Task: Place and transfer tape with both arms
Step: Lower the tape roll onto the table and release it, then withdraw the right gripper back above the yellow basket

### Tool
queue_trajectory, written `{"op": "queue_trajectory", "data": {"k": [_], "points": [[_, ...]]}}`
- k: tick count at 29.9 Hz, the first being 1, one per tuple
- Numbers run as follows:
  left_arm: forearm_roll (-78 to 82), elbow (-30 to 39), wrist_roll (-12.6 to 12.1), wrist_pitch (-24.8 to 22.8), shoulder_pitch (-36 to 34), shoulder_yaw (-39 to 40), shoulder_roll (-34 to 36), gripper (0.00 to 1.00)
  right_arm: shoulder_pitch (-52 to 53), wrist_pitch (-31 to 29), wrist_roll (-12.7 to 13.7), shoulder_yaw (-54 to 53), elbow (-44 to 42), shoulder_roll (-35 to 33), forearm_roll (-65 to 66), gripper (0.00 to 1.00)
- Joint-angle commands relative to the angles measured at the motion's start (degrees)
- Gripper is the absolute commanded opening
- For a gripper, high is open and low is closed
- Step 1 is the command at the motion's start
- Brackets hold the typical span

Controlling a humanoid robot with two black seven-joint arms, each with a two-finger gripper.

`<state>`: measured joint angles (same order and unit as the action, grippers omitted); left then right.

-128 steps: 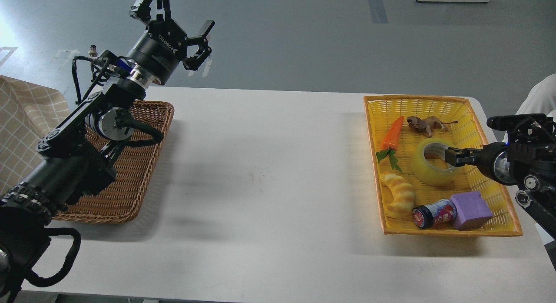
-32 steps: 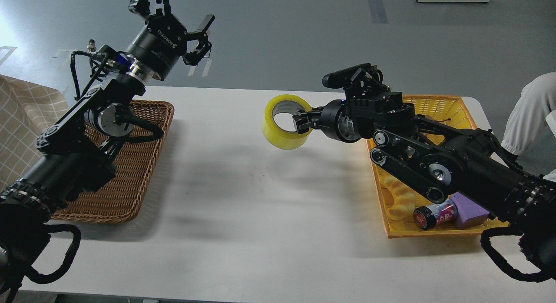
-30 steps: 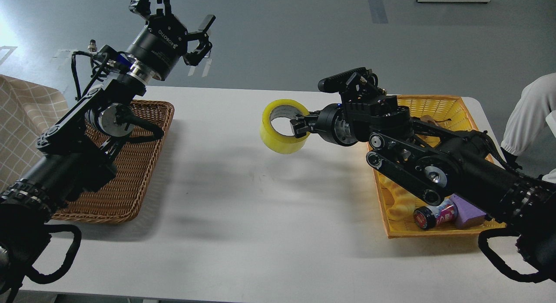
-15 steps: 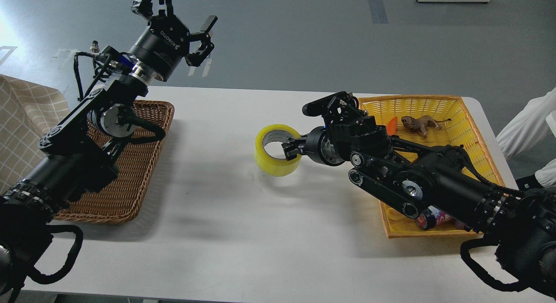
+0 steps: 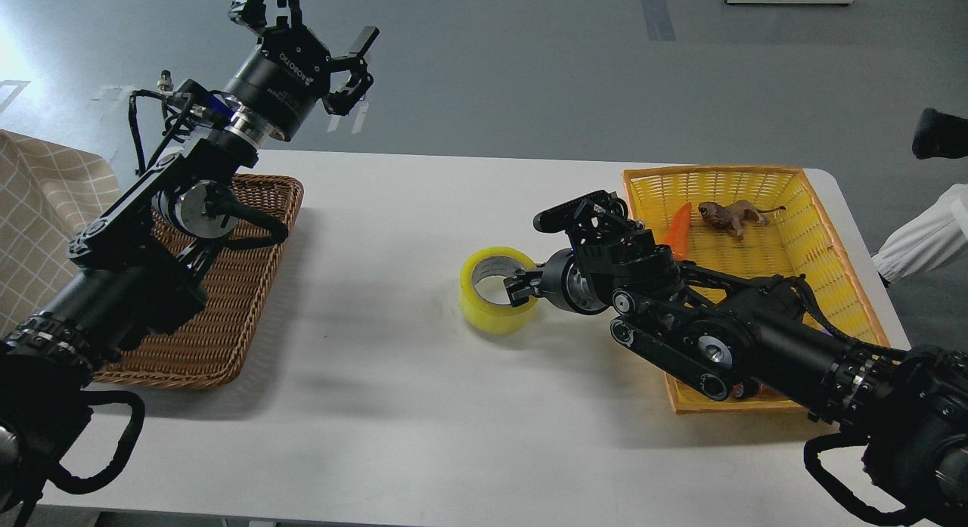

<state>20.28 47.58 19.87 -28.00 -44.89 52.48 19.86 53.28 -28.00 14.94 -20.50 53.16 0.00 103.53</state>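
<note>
Wicker basket [image 5: 227,315] left; yellow basket [image 5: 802,187] w/ carrot [image 5: 680,228], lion toy [image 5: 730,215]

A robotics lab: a plain white tabletop [image 5: 393,406] on bare grey floor [image 5: 529,73], with a yellow basket [image 5: 813,209] of toy props at three o'clock.

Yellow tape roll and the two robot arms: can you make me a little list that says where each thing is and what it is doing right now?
tape: on its side on the white table, hole facing up, between the two baskets
right gripper: shut on the tape's wall, low at the table
left gripper: open, empty, raised high beyond the table's far edge
wicker basket: brown, left side, nothing seen inside
yellow basket: right side, holds a carrot toy and a lion toy; the rest is hidden by the right arm
</note>
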Motion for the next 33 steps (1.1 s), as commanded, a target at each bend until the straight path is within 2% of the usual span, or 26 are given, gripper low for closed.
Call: {"op": "queue_trajectory", "data": {"k": [1, 11, 14, 15, 16, 17, 18, 21, 27, 33], "points": [[-0.06, 0.15, 0.00, 0.00, 0.06, -0.01, 0.00, 0.98, -0.10, 0.00, 0.00, 0.03, -0.42, 0.00, 0.00, 0.06], [-0.06, 0.15, 0.00, 0.00, 0.15, -0.01, 0.09, 0.98, -0.37, 0.00, 0.00, 0.11, -1.04, 0.00, 0.00, 0.10], [-0.06, 0.15, 0.00, 0.00, 0.15, -0.01, 0.09, 0.98, -0.72, 0.00, 0.00, 0.11, -1.04, 0.00, 0.00, 0.23], [0.02, 0.15, 0.00, 0.00, 0.15, -0.01, 0.09, 0.98, -0.72, 0.00, 0.09, 0.03, -1.04, 0.00, 0.00, 0.33], [0.03, 0.15, 0.00, 0.00, 0.15, -0.01, 0.09, 0.98, -0.72, 0.00, 0.09, 0.03, -1.04, 0.00, 0.00, 0.33], [-0.06, 0.15, 0.00, 0.00, 0.15, -0.01, 0.09, 0.98, -0.72, 0.00, 0.00, 0.03, -1.04, 0.00, -0.08, 0.41], [-0.06, 0.15, 0.00, 0.00, 0.07, -0.01, 0.09, 0.98, -0.81, 0.00, -0.09, -0.06, -1.04, 0.00, -0.35, 0.57], [-0.06, 0.15, 0.00, 0.00, 0.07, -0.01, 0.18, 0.98, -0.89, 0.00, -0.27, -0.06, -0.87, 0.00, -0.52, 0.78], [-0.06, 0.15, 0.00, 0.00, 0.06, -0.01, 0.44, 0.98, -0.81, 0.00, -0.27, -0.41, -0.69, 0.00, -0.61, 0.88], [-0.06, 0.15, 0.00, 0.00, 0.06, -0.01, 0.26, 0.98, -0.10, 0.00, -0.35, -0.76, 0.36, 0.00, -0.70, 0.90]]}}
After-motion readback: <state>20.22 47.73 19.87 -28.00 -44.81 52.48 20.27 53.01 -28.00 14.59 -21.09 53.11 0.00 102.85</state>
